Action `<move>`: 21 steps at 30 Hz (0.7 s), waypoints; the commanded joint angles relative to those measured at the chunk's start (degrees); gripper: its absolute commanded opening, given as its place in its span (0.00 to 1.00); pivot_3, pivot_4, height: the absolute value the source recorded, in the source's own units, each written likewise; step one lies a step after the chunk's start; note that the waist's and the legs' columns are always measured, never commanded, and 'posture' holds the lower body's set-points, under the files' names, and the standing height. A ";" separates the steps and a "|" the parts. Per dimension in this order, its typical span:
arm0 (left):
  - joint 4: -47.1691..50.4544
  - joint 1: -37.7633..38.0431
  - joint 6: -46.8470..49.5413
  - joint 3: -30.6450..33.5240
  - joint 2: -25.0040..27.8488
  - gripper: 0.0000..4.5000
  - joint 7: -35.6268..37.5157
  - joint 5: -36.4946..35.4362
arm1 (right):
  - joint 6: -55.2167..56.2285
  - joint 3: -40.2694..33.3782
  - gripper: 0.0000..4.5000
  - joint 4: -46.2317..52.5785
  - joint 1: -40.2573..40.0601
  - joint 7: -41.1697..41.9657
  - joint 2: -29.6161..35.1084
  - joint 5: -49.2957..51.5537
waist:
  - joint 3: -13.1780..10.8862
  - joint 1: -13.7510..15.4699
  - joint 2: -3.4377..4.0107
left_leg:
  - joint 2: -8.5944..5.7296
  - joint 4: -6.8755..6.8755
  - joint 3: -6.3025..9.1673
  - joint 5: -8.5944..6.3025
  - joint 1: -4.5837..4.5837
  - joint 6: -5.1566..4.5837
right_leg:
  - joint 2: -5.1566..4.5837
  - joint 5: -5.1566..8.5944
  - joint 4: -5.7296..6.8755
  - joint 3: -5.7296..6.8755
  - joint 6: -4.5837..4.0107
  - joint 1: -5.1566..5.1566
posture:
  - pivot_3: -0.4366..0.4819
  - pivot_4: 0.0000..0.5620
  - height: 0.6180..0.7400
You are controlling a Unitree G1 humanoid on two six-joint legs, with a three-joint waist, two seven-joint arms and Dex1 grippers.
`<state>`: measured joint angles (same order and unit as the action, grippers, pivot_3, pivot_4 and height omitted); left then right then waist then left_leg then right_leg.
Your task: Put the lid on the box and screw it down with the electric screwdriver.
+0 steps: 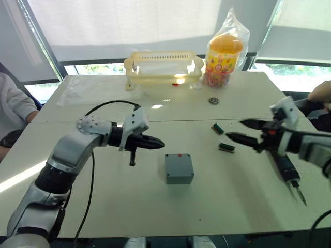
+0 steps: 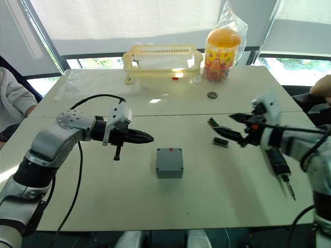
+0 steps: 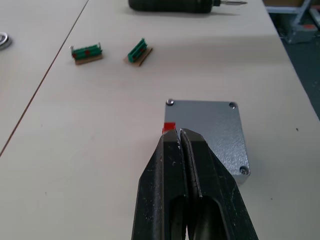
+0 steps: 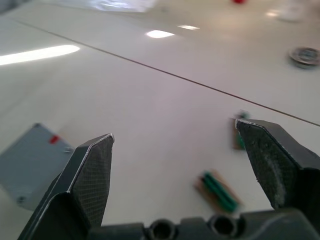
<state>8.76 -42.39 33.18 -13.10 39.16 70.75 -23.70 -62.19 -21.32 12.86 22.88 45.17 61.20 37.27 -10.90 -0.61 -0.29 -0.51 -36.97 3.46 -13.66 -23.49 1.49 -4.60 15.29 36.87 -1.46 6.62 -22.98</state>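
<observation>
One box [image 1: 179, 168] sits mid-table with its lid [image 3: 210, 131] on, screws showing at the corners. Just left of it hovers the left gripper [image 1: 155, 143], fingers pressed together, empty. Well right, the right gripper [image 1: 243, 131] gapes wide, its arm above the screwdriver [image 1: 287, 173] lying near the table edge.

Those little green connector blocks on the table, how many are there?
2. One small green connector block lies right of the grey box; the other lies just nearer the robot, beside the open right gripper. More may be hidden.
</observation>
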 commanded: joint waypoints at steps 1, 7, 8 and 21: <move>1.02 -1.04 -3.71 -2.38 -0.62 0.00 3.76 0.65 | -7.25 3.37 0.96 -7.85 1.55 4.94 11.45 -0.94 | 0.00 -0.08 0.05 | 0.00 0.03 -0.01 0.00 0.00 -0.01 | 0.00 0.00 -0.02 -0.01 0.00 -0.01 | 0.48 0.27 1.00; 3.28 -0.42 -5.88 -5.50 -4.00 0.00 3.68 2.08 | -7.34 18.81 0.96 -19.36 3.50 15.78 23.55 -5.75 | -0.03 -0.44 0.07 | 0.10 0.01 -0.15 -0.02 0.00 -0.03 | 0.04 0.03 -0.02 -0.05 -0.06 -0.11 | 0.48 0.27 1.00; 3.72 -0.21 -5.87 -5.80 -4.50 0.00 3.31 2.32 | -6.14 21.46 0.96 -21.19 4.15 17.79 24.37 -7.24 | -0.02 -0.39 0.08 | 0.10 0.01 -0.19 -0.02 0.00 -0.03 | 0.02 0.03 -0.03 -0.07 -0.06 -0.11 | 0.48 0.27 1.00; 9.08 4.98 -2.64 -4.62 -5.82 0.00 -2.30 1.29 | -5.43 44.63 0.96 -41.09 22.84 30.57 16.65 -24.46 | -0.07 -0.29 0.17 | 0.06 0.00 -0.21 -0.01 -0.03 -0.02 | 0.02 -0.06 -0.05 -0.09 0.13 -0.17 | 0.48 0.27 1.00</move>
<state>15.48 -37.53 30.12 -19.29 33.19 69.19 -21.62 -67.67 22.85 -26.62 44.00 74.12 77.48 14.84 -10.96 -0.90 -0.12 -0.45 -36.98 3.25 -13.67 -23.52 1.47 -4.58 15.23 36.82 -1.55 6.75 -23.14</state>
